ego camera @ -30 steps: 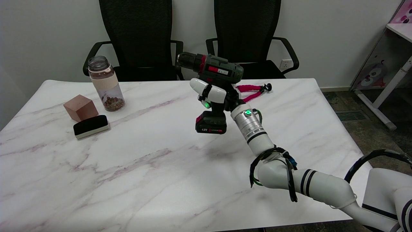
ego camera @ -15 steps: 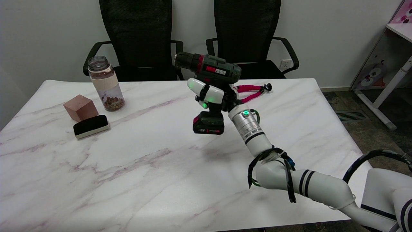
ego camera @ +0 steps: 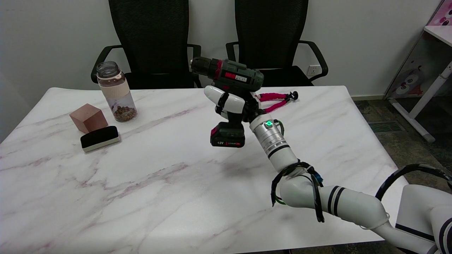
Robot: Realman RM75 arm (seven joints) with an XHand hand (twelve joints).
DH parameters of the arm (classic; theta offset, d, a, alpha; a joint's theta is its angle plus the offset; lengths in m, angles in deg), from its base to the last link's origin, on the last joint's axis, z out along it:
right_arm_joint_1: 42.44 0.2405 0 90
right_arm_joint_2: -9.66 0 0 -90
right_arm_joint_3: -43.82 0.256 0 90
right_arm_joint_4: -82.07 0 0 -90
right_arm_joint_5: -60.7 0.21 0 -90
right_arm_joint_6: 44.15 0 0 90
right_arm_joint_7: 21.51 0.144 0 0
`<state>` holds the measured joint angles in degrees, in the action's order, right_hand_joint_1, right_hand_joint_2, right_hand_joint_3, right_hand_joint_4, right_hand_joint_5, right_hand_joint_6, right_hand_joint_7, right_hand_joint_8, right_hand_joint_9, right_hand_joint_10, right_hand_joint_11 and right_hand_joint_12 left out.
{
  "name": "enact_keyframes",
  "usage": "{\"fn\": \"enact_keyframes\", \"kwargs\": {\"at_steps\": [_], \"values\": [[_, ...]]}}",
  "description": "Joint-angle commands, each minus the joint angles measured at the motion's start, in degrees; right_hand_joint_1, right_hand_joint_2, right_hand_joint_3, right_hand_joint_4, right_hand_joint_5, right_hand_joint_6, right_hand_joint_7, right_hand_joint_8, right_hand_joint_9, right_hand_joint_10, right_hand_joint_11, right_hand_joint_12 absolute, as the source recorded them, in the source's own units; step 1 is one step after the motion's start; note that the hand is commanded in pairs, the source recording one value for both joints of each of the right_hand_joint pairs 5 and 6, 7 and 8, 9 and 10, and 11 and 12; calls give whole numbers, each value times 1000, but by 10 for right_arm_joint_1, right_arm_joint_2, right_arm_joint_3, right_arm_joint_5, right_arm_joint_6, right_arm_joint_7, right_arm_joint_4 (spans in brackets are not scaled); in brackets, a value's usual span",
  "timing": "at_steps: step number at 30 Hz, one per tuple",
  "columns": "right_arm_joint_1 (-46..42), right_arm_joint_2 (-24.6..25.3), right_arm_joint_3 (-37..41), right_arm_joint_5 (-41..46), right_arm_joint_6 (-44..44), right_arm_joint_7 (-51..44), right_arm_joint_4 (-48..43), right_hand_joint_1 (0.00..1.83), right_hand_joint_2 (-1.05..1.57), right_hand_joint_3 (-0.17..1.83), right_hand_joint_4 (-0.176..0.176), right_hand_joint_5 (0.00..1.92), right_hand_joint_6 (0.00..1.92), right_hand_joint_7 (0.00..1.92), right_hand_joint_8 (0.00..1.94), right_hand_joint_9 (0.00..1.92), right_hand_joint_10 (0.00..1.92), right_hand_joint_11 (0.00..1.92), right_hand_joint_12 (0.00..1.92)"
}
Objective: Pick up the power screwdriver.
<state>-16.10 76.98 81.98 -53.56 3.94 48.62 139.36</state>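
Table point(ego camera: 148, 197): polished white marble-look top with pinkish-grey veining, smooth and faintly glossy. Power screwdriver point(ego camera: 229, 76): dark green and black matt plastic housing with red trim; ribbed black chuck. Right hand point(ego camera: 231, 104): smooth, glossy white plastic shells over black parts; wrist section of ringed, brushed silver metal. Bottle point(ego camera: 116, 93): clear, shiny plastic or glass with a matt beige sleeve. Block point(ego camera: 88, 118): matt, reddish-brown, wood-like. Eraser point(ego camera: 100, 137): black, felt-like top. Chairs point(ego camera: 152, 38): black mesh fabric backs.
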Motion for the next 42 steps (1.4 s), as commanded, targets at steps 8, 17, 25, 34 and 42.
{"fn": "enact_keyframes", "kwargs": {"at_steps": [8,17,25,34,42], "values": [[6,4,-1,0,-13,0,9,860,1091,858,176,1505,1505,1505,1505,1904,1904,1880,1880],[1,7,-1,-1,-13,0,17,849,1111,835,176,1489,1489,1489,1489,1844,1844,1874,1874],[-4,7,-1,-1,-13,0,29,842,1122,822,176,1482,1482,1482,1482,1835,1835,1888,1888],[-4,7,-1,-1,-12,0,25,840,1130,814,176,1479,1479,1479,1479,1829,1829,1889,1889],[-8,7,-1,0,-11,0,20,838,1127,822,176,1474,1474,1474,1474,1828,1828,1897,1897]]}}
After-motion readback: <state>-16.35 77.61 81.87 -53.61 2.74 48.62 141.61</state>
